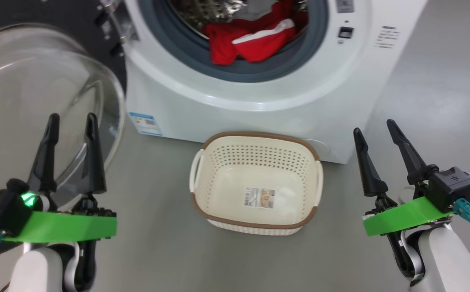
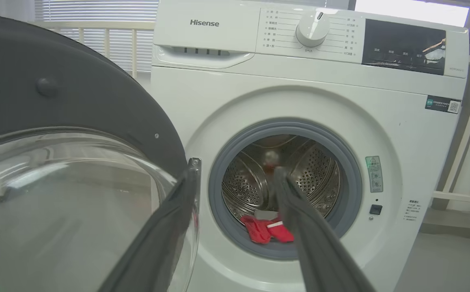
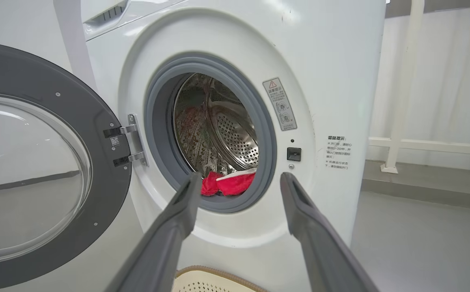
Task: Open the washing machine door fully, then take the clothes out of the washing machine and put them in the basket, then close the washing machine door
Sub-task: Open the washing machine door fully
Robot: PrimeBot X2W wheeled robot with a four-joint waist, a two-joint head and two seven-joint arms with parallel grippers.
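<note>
Head view gives me the basket (image 1: 255,162) at six o'clock of the washer (image 1: 259,117); left wrist adds the dial (image 2: 312,28). Open door (image 1: 36,81) crowds my spread left hand (image 1: 72,117); right hand (image 1: 373,126) spread too, both empty.

Bright, even, diffuse light with no hard shadows, just a faint soft one on the floor (image 1: 158,251) under the basket (image 1: 255,225). The window (image 2: 409,8) at top right of the left wrist view is blown out. The washing machine door (image 1: 36,81) glass carries broad pale reflections plus a green glint from the LED (image 1: 27,198). The white washing machine (image 1: 259,97) front has mild sheen. In the wrist views the fingers (image 2: 166,227) are close and soft, and straight edges bow. Head view is slightly soft.
</note>
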